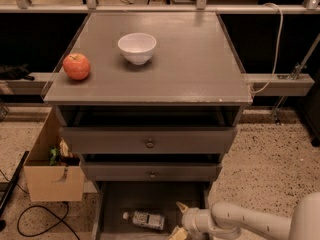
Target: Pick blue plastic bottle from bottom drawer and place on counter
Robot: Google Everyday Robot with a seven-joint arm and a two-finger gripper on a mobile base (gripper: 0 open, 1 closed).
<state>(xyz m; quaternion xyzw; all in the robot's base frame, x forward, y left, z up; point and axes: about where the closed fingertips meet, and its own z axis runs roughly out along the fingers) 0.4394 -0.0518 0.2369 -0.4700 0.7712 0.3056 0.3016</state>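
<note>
Camera view: gripper (178,220) in open bottom drawer (150,196), bottle (145,219) not grasped.

Arm (250,223) enters from lower right of frame; gripper sits low centre, over the right part of the drawer floor, fingers (181,206) spread wide, nothing between them. Bottle lies on its side on the dark drawer floor, lower centre, white cap pointing left, just left of the fingertips; contact cannot be judged. Counter (195,59) fills the upper middle: white bowl (137,47) upright toward the back left, red apple (76,66) near the left front edge, the two well apart. Two knobbed drawers (149,141) between counter and bottom drawer, both slightly pulled out. Cardboard box (52,176) on the floor at left, beside the cabinet; dark cable (35,211) loops in front of it.
</note>
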